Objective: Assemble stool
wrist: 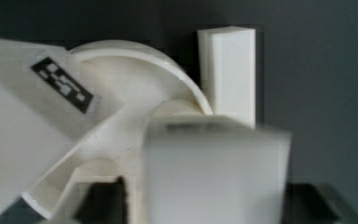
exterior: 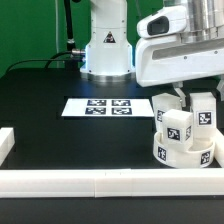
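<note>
Round stool seat (exterior: 185, 152) sitting on the black table (exterior: 60, 130) against the white border bars (exterior: 110, 182), toward the exterior view's right, with tagged block legs (exterior: 178, 124) standing on it. Another leg (exterior: 202, 110) rises behind these, directly under the gripper (exterior: 186, 92). The fingers are open, but exactly how far, and whether they are moving, cannot be read. The wrist view is blurred, showing the curved seat (wrist: 131, 80) and an upright leg (wrist: 227, 70). The marker board (exterior: 103, 106) lies nearby, the robot base (exterior: 105, 45) beyond.
</note>
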{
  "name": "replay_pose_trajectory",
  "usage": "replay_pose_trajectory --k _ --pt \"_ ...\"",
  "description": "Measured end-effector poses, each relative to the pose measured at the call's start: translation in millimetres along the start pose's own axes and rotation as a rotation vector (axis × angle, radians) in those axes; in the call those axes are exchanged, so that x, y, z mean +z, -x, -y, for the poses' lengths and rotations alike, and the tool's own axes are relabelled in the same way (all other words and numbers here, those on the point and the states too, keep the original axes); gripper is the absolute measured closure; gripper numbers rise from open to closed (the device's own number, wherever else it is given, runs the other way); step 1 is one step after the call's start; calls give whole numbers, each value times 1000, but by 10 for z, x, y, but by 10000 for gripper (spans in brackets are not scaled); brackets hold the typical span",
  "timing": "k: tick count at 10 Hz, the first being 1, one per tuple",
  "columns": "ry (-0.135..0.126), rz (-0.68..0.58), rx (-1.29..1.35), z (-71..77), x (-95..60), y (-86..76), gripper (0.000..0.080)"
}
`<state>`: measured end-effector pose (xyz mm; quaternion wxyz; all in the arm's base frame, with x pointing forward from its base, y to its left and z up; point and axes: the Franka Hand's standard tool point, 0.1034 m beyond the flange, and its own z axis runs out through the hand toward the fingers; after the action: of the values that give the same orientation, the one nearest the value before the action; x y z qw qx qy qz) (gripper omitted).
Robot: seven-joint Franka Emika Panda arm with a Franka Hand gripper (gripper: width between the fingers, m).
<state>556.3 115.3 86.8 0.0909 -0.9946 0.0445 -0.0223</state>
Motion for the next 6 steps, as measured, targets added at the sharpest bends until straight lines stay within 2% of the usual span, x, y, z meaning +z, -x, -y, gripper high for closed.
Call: replay_pose_trajectory --k 1,2,3,4,5,6 --pt "-1 0 -2 4 0 1 255" --pt "0 1 -23 5 -34 -2 255" --pt "-1 3 -42 8 -142 -17 170" --pt "-9 -2 -48 5 -275 -48 156" --pt "-19 -10 -47 -11 -337 -80 156" --pt "-19 -6 -68 -7 -316 -67 151"
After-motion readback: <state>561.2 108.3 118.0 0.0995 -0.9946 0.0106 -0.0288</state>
